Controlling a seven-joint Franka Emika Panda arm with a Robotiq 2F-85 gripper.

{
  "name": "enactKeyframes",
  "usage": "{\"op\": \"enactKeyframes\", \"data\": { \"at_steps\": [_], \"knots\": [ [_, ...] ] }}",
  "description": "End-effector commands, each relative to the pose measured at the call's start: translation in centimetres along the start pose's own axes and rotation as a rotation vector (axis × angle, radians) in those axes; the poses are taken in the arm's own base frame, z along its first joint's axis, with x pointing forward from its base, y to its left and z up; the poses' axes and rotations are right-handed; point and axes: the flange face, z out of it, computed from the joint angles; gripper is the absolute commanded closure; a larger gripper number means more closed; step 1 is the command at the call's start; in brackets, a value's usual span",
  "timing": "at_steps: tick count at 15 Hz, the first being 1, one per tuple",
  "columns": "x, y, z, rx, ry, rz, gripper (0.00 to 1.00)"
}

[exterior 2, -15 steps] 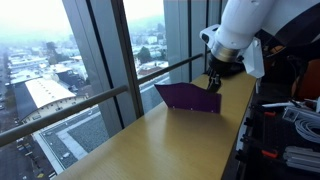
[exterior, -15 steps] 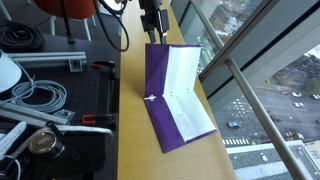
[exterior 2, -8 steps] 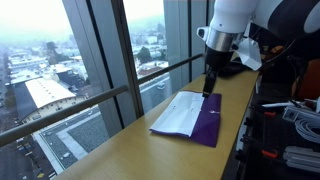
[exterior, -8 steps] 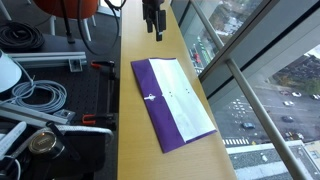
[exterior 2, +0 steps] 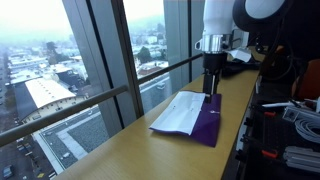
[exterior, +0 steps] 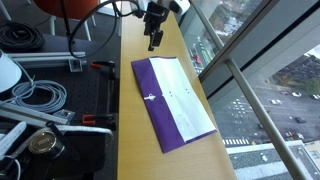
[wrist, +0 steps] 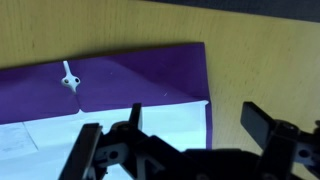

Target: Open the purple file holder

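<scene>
The purple file holder lies open and flat on the long wooden counter, purple cover on one side and white paper sheets on the other, with a small metal fastener at the fold. It also shows in the other exterior view and in the wrist view. My gripper hangs above the counter just past the folder's far end, apart from it. Its fingers are spread wide with nothing between them.
A glass window wall with a metal rail runs along one long edge of the counter. A black bench with coiled cables, tools and red-and-black clamps lies along the other edge.
One second ago the folder's cover stood upright just below the open gripper. The cover has since dropped flat and open, and the gripper has moved a little down and sideways.
</scene>
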Motion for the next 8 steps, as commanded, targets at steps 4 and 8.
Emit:
{"op": "enactKeyframes", "data": {
  "at_steps": [4,8],
  "knots": [
    [0.5,2.5,-8.0,0.049,-0.059,0.02,0.0],
    [-0.7,2.7,-10.7,-0.018,-0.036,-0.004,0.0]
  ]
}}
